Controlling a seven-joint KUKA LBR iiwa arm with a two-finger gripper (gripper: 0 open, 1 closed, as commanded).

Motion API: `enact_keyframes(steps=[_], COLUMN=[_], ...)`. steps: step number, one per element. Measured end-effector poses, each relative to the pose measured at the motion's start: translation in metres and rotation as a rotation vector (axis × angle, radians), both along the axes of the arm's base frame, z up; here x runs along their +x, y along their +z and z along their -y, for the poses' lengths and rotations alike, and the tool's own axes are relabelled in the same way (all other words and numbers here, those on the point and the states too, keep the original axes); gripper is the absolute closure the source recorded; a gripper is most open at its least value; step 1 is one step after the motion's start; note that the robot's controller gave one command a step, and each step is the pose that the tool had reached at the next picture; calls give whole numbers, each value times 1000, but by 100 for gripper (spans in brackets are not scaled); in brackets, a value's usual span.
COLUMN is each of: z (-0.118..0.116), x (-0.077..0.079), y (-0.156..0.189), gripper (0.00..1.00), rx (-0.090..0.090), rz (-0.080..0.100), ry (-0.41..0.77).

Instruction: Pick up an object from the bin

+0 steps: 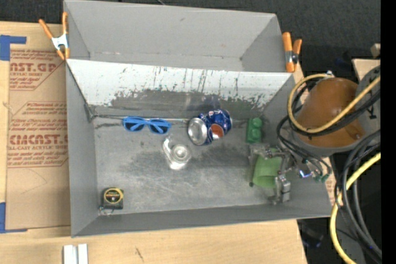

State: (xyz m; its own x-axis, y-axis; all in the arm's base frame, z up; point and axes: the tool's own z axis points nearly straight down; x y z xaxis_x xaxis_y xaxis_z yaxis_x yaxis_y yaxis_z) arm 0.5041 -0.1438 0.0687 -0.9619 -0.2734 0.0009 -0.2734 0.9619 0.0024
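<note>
The bin floor (pixel 136 182) lies open at left and front, save a tape measure (pixel 112 196) in the near left corner. Blue sunglasses (pixel 147 125), a blue can (pixel 209 127) and a clear cup (pixel 177 154) fill the back middle. A small green block (pixel 254 130) and a larger green piece (pixel 263 173) crowd the right.

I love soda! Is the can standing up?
No, the blue-and-red metal can lies on its side, silver end facing left.

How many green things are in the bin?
2. A small green piece sits right of the can. A bigger green block lies nearer the front, by the hand. The hand may hide more.
</note>
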Motion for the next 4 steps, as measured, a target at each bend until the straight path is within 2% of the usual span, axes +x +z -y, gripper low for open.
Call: enact_keyframes(steps=[1, 2, 3, 4], z=[-7, -7, -5, -13], x=[1, 68, 74, 87], y=[1, 78, 87, 164], gripper=[100, 100, 100, 100], rx=[10, -3, -2, -4], rz=[-1, 14, 6, 13], ry=[6, 52, 57, 69])
